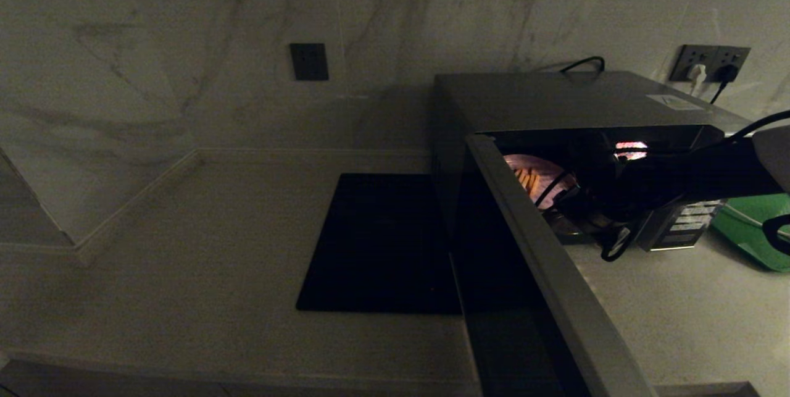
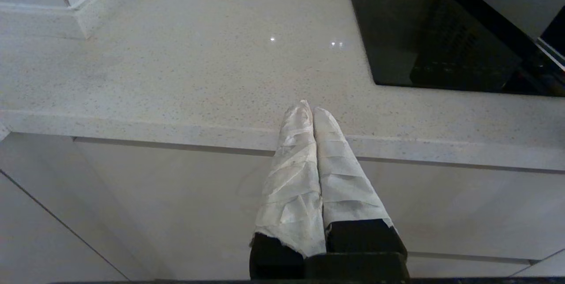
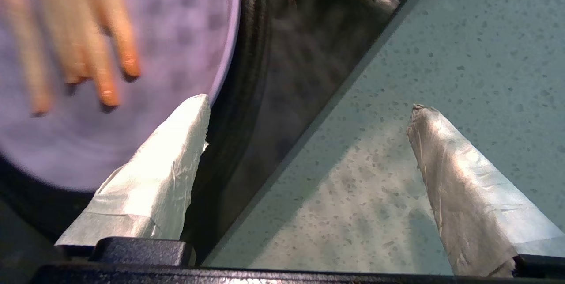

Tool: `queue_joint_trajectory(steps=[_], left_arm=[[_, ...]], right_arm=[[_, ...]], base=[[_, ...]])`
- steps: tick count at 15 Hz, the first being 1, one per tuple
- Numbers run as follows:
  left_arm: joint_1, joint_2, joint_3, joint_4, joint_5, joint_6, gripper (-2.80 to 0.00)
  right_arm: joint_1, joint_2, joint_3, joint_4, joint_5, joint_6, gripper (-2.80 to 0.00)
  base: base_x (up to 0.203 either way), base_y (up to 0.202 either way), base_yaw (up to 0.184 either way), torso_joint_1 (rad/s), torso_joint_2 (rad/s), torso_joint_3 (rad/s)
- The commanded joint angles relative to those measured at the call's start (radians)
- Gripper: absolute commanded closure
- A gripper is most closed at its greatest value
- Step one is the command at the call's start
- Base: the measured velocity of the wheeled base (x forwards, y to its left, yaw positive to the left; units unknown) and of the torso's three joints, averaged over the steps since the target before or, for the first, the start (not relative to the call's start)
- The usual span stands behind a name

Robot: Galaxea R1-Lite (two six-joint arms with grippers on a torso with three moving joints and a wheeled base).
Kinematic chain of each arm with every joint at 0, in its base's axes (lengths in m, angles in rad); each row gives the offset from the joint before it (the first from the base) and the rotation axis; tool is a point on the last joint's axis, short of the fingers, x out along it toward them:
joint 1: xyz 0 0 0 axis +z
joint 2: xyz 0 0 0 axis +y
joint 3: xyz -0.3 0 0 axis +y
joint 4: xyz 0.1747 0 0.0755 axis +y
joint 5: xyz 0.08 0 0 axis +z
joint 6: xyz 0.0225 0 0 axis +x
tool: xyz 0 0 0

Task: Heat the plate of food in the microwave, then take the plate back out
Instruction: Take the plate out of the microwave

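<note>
The dark grey microwave (image 1: 574, 97) stands at the right with its door (image 1: 543, 267) swung wide open toward me. Inside, the lavender plate (image 1: 536, 176) with golden fries sits lit up. In the right wrist view the plate (image 3: 176, 36) lies on the dark turntable (image 3: 251, 76) with fries (image 3: 110, 54) on it. My right gripper (image 3: 309, 103) is open at the microwave's mouth, one taped finger (image 3: 176, 142) over the plate's rim, the other over the counter. My left gripper (image 2: 309, 109) is shut on nothing, low by the counter's front edge.
A flat black square glass cooktop (image 1: 382, 242) lies on the counter left of the microwave. A green tray (image 1: 750, 227) sits at the far right. Wall sockets (image 1: 710, 63) with plugged cables are behind the microwave. The counter edge (image 2: 176, 127) runs in front.
</note>
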Motion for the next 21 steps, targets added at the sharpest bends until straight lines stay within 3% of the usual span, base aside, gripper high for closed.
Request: queue_joint_trajectory(steps=[1, 21], left_arm=[[0.000, -0.002, 0.000, 0.000, 0.000, -0.001, 0.00], [0.000, -0.002, 0.000, 0.000, 0.000, -0.001, 0.00]], right_arm=[[0.000, -0.005, -0.011, 0.002, -0.001, 0.006, -2.80], [-0.009, 0.067, -0.071, -0.010, 0.000, 0.003, -2.80]], base=[[0.000, 0.000, 0.000, 0.000, 0.00, 0.000], [0.000, 0.000, 0.000, 0.000, 0.00, 0.000]])
